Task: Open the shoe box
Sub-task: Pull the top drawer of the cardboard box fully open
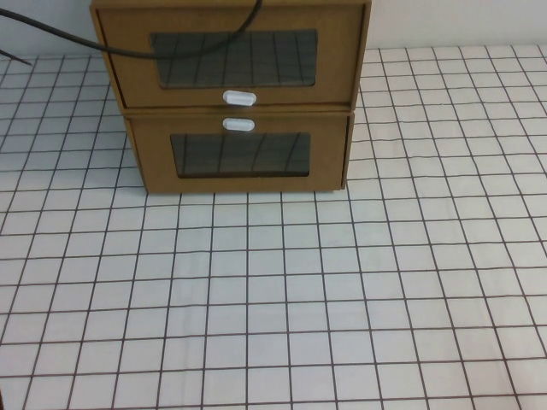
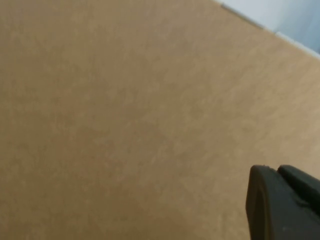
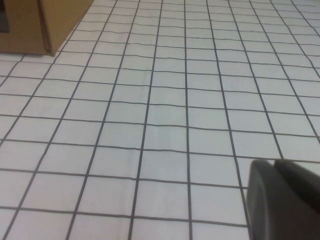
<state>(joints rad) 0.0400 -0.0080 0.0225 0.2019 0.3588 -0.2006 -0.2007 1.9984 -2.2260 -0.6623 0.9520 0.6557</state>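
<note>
Two brown cardboard shoe boxes stand stacked at the back of the table. The upper box (image 1: 342, 60) and the lower box (image 1: 154, 158) each have a dark window and a white handle (image 1: 239, 97) (image 1: 238, 125), and both fronts are closed. Neither arm shows in the high view. My left gripper (image 2: 277, 172) is shut and empty, very close over a plain cardboard surface (image 2: 125, 100). My right gripper (image 3: 275, 165) is shut and empty, low above the gridded table, with the lower box's corner (image 3: 60, 20) well away from it.
A black cable (image 1: 171, 49) runs across the upper box's front. The white gridded tablecloth (image 1: 273, 307) spreads in front of and to the right of the boxes. A pale wall (image 2: 290, 20) shows beyond the cardboard edge.
</note>
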